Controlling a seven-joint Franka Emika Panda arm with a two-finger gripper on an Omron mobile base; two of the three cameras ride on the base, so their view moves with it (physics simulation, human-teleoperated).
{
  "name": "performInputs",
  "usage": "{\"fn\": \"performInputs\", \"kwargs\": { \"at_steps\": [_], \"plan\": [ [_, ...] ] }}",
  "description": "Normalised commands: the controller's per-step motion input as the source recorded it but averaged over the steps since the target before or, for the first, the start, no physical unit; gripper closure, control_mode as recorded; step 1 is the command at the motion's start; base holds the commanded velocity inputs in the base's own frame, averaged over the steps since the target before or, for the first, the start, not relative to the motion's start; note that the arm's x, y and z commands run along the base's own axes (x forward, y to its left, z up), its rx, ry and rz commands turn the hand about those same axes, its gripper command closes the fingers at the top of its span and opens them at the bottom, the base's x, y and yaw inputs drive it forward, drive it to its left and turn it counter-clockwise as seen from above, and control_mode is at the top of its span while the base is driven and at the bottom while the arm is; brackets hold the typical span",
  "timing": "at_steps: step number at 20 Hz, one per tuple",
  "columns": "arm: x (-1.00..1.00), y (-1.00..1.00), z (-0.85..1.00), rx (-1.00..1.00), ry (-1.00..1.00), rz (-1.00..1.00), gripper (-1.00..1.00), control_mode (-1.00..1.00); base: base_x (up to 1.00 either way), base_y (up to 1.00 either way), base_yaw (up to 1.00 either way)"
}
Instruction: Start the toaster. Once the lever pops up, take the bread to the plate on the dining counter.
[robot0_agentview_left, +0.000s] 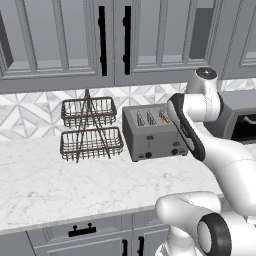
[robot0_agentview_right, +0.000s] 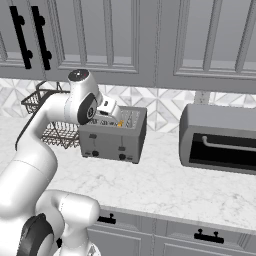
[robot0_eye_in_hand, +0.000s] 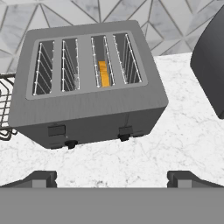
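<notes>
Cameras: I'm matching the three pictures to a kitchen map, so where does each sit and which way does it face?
Left base view: behind the arm on its left, facing the toaster and wire basket rack; arm at right.
Right base view: behind on its right, facing the toaster and grey oven; arm at left.
Hand view: above, looking down on the toaster; open gripper at bottom.
All share the toaster and the bread in it.

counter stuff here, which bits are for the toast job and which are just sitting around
For the job:
- toaster, four slots on top
- bread, down in the third slot from the left in the hand view
- gripper, open, above and in front of the toaster

Just lying about:
- two-tier wire basket rack, left of the toaster
- grey microwave-like appliance, to its right
- upper cabinets
</notes>
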Motion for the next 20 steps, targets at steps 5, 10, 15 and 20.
{"fn": "performInputs", "kwargs": {
  "at_steps": [5, 10, 15, 20],
  "plan": [
    [0.00, 0.00, 0.00, 0.00, 0.00, 0.00, -1.00, -1.00, 0.00, 0.00, 0.00],
    [0.00, 0.00, 0.00, 0.00, 0.00, 0.00, -1.00, -1.00, 0.00, 0.00, 0.00],
    [0.00, 0.00, 0.00, 0.00, 0.00, 0.00, -1.00, -1.00, 0.00, 0.00, 0.00],
    [0.00, 0.00, 0.00, 0.00, 0.00, 0.00, -1.00, -1.00, 0.00, 0.00, 0.00]
  ]
}}
